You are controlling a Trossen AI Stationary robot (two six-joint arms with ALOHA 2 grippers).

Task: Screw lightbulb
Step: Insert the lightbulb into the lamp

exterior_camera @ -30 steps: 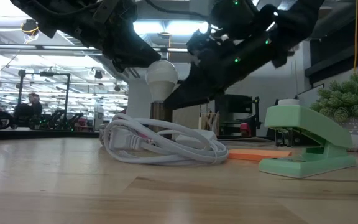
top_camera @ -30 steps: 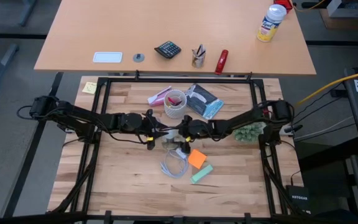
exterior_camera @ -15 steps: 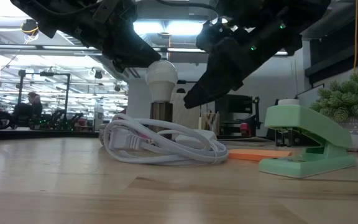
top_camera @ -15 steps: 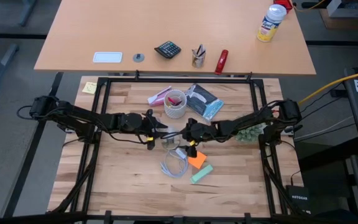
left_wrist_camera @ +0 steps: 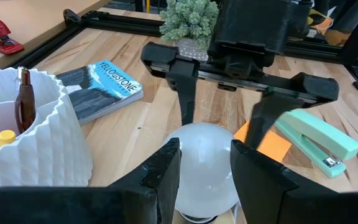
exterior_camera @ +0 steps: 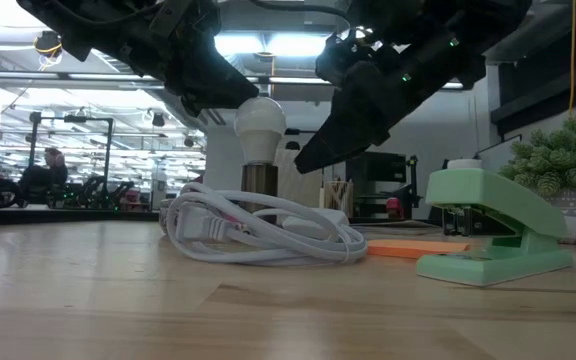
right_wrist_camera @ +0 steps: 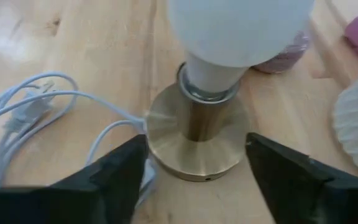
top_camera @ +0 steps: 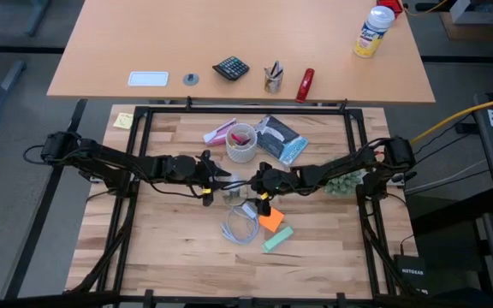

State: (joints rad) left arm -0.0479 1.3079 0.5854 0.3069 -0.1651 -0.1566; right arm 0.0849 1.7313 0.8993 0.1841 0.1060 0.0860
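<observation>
The white lightbulb (exterior_camera: 260,125) stands upright with its narrow base in a brass lamp holder (right_wrist_camera: 194,140) on the wooden table, mid-table in the high view (top_camera: 234,183). My left gripper (top_camera: 220,179) reaches in from the table's left and is shut on the bulb. My right gripper (top_camera: 256,182) is open on the bulb's right. Its fingers (left_wrist_camera: 185,93) stand apart, short of the brass holder, and touch nothing. My left gripper pinches the bulb's round globe (left_wrist_camera: 204,152) between its two fingers (left_wrist_camera: 163,168), one on each side. The fingers come from the table's left, slanting a little downward. The bulb stays upright, its base in the brass holder.
A coiled white cord (exterior_camera: 258,230) lies just in front of the holder. A green stapler (exterior_camera: 493,235) and orange notes (top_camera: 271,217) lie to the near right. A white ribbed cup (left_wrist_camera: 23,124), a book (left_wrist_camera: 101,87) and a small plant (left_wrist_camera: 191,15) stand beyond.
My right gripper has drawn back from the brass holder toward the table's right edge and is still moving, its fingers closing a little. The bulb, the holder and my left gripper have stayed in place.
</observation>
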